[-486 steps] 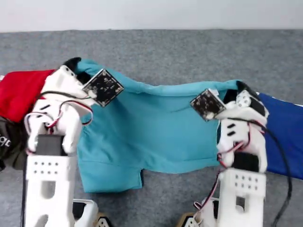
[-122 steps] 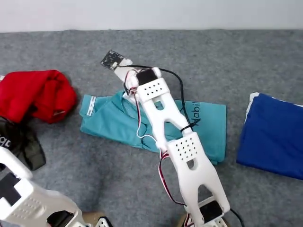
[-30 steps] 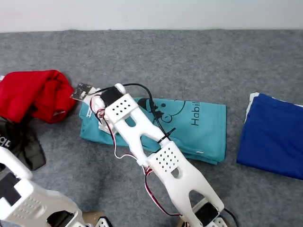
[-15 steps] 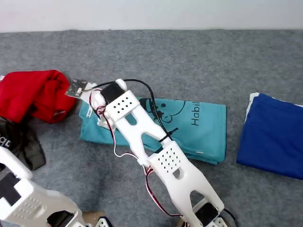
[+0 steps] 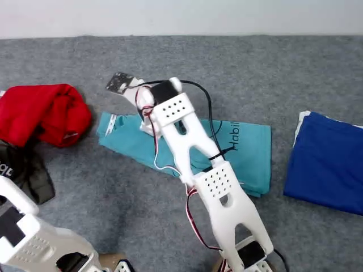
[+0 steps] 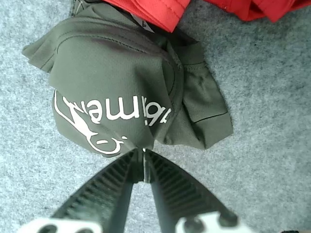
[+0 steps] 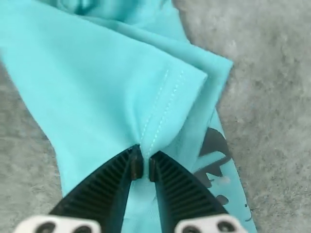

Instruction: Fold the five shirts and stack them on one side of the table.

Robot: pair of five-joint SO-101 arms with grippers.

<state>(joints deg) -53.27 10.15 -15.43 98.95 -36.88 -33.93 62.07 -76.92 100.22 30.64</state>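
A teal shirt (image 5: 247,153), folded into a long band, lies mid-table. My right arm stretches across it, and my right gripper (image 5: 143,118) is shut on a stitched hem fold of the teal shirt (image 7: 97,92) near its left end, fingertips (image 7: 133,165) pinched on the cloth. A folded blue shirt (image 5: 326,164) lies at the right edge. A crumpled red shirt (image 5: 42,113) and a dark olive shirt (image 5: 20,170) sit at the left. My left gripper (image 6: 144,162) is shut, its tips just at the edge of the olive shirt (image 6: 116,97).
The grey felt table (image 5: 255,73) runs to a white wall at the back. My left arm's white base (image 5: 25,238) stands at the front left corner. Red cloth (image 6: 146,9) lies just beyond the olive shirt.
My right gripper has moved left and down since the teal shirt was spread wide, and the shirt is now folded into a long band. The left arm has moved left and down, away from the teal shirt.
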